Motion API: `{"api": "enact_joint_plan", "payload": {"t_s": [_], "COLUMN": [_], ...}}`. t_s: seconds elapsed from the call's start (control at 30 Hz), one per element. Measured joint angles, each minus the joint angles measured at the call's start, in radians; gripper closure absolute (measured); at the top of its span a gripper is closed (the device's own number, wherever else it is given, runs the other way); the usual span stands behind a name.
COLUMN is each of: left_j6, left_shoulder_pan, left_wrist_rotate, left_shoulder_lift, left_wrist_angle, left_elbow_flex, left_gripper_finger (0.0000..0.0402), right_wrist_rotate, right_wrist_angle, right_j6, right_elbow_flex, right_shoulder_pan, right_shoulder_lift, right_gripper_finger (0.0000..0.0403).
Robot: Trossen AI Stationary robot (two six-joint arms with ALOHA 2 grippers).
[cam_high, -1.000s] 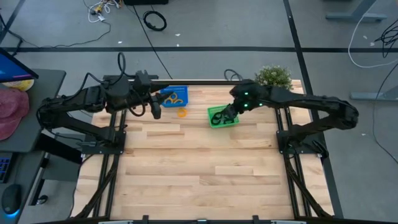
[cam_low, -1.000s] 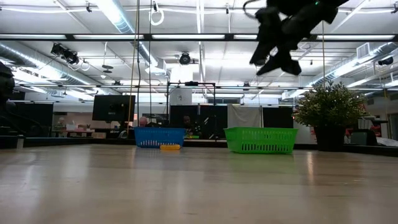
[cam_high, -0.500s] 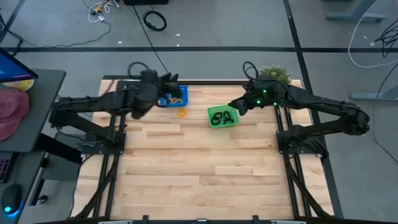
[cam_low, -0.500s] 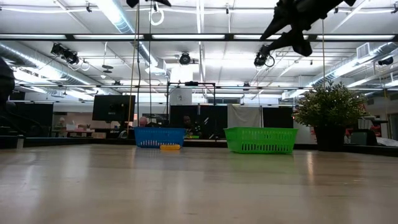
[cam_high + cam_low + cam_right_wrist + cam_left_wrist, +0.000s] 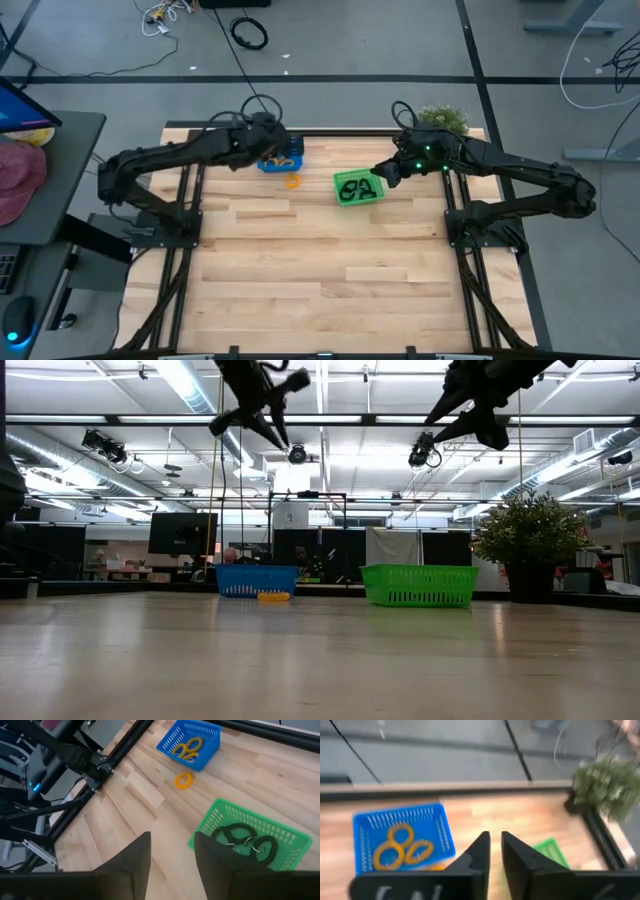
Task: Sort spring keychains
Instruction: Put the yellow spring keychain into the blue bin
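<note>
A blue basket (image 5: 285, 158) at the table's far side holds orange spring keychains (image 5: 400, 847). One orange keychain (image 5: 292, 181) lies flat on the wood just in front of it. A green basket (image 5: 372, 196) to its right holds black keychains (image 5: 245, 842). My left gripper (image 5: 268, 140) hangs high over the blue basket's far right part, its fingers (image 5: 480, 851) close together and empty. My right gripper (image 5: 381, 172) hangs high beside the green basket's far right corner, open and empty.
A potted plant (image 5: 440, 122) stands at the table's far right corner, just behind my right arm. The two baskets stand near the far edge, about a basket's width apart. Bare wood (image 5: 320, 270) stretches from the baskets to the near edge.
My left gripper has come down and now hangs over the blue basket. My right gripper has risen from over the green basket and gone a little toward the table's right edge, then kept still.
</note>
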Motion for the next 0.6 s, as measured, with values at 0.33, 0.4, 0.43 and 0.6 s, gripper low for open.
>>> {"api": "enact_joint_plan", "payload": {"t_s": [0.33, 0.4, 0.43, 0.6], "left_j6": [0.023, 0.024, 0.024, -0.003], "left_shoulder_pan": [0.14, 0.14, 0.138, 0.136], "left_wrist_rotate": [0.331, 0.365, 0.385, 0.438], "left_shoulder_lift": [0.112, 0.136, 0.148, 0.21], "left_wrist_angle": [-0.16, -0.17, -0.167, -0.161], "left_elbow_flex": [0.0, 0.0, 0.0, 0.0], "left_gripper_finger": [0.0393, 0.0393, 0.0393, 0.038], "right_wrist_rotate": [0.0, 0.001, 0.002, 0.004], "right_wrist_angle": [0.003, 0.003, 0.003, 0.025], "right_j6": [-0.008, -0.009, -0.01, -0.025], "right_elbow_flex": [0.0, 0.0, 0.0, 0.0], "right_shoulder_pan": [0.0, 0.0, 0.0, 0.0], "right_shoulder_lift": [0.0, 0.0, 0.0, 0.0], "right_gripper_finger": [0.0253, 0.0253, 0.0253, 0.0253]}}
